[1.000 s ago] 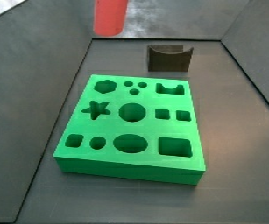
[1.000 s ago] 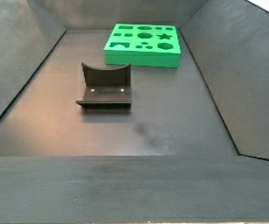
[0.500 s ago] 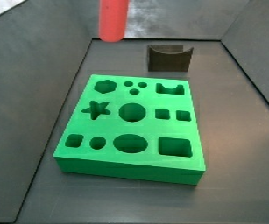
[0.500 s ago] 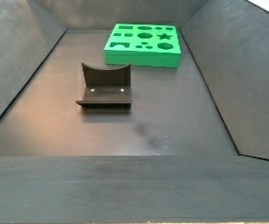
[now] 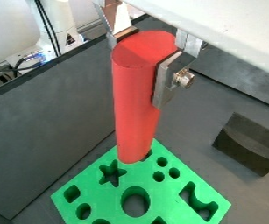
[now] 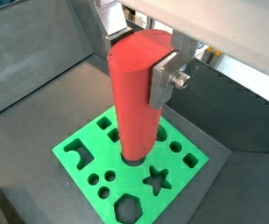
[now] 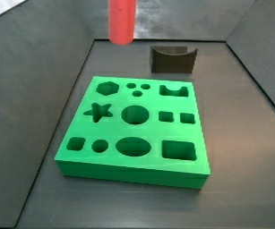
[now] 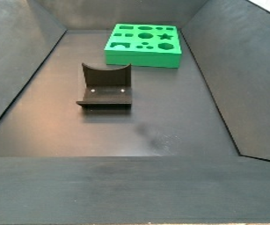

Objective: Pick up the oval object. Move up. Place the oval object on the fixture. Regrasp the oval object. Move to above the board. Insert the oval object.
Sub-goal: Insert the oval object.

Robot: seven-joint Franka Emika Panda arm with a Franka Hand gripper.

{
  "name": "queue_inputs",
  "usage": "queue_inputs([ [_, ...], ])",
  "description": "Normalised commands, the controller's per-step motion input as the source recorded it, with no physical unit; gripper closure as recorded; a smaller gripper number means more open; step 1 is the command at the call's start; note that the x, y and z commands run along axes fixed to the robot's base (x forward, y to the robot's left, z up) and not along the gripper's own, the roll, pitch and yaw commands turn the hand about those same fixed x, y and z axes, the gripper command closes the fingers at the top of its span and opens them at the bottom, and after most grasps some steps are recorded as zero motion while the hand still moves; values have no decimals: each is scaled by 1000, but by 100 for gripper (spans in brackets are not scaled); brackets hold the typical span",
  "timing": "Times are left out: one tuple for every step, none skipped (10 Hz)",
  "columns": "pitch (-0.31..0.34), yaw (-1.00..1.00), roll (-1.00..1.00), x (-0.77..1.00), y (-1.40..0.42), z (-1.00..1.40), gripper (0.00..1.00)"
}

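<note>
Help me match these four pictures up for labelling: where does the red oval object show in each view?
Wrist view: oval object upright, held between the gripper fingers, above the green board.
Wrist view: oval object again upright in the gripper, over the board.
Side view: only the oval object's lower part shows at the top edge, beyond the board.
Side view: not in it.
Shared landmark: the board, in all four.
</note>
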Motion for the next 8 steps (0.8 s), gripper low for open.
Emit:
queue_inputs([
  [0, -263, 0, 40, 0, 0, 100],
  [-26, -586, -84, 0, 0, 0, 100],
  [-26, -740, -106, 69, 0, 0, 100],
  [-57, -843, -129, 77, 0, 0, 100],
  [-76, -949, -119, 6, -14, -14, 100],
  [-106, -971, -110, 0, -40, -31, 100],
  [-106, -974, -109, 0, -37, -34, 100],
  [-126, -963, -127, 0, -46, -74, 100],
])
